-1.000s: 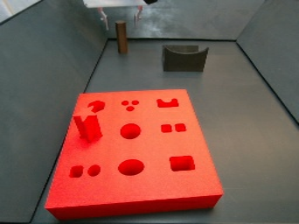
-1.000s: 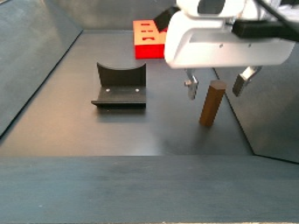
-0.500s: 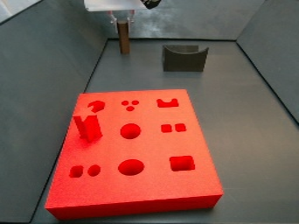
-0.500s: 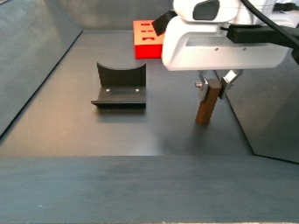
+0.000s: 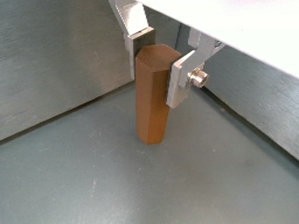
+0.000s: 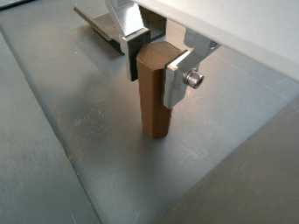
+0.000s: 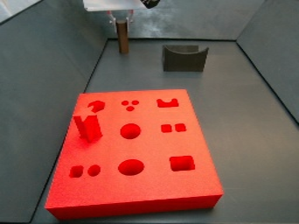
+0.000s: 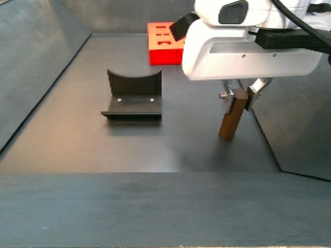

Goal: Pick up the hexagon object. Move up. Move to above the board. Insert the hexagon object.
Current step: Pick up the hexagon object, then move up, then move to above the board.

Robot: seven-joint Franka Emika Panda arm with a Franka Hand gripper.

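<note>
The hexagon object, a slim brown peg, stands upright on the grey floor near the far wall. It also shows in the side view and in both wrist views. My gripper is shut on the peg's top, one silver finger on each side. The gripper also shows in both side views. The board, a thick red slab with many cut-out holes, lies well apart from the peg; only its end shows in the side view.
A short red upright block stands in the board. The dark fixture with a curved notch stands on the floor beside the peg; part of it shows in a wrist view. Grey walls enclose the floor.
One second ago the fingers stood open on either side of the peg; they have since closed on its top. The peg has not visibly moved.
</note>
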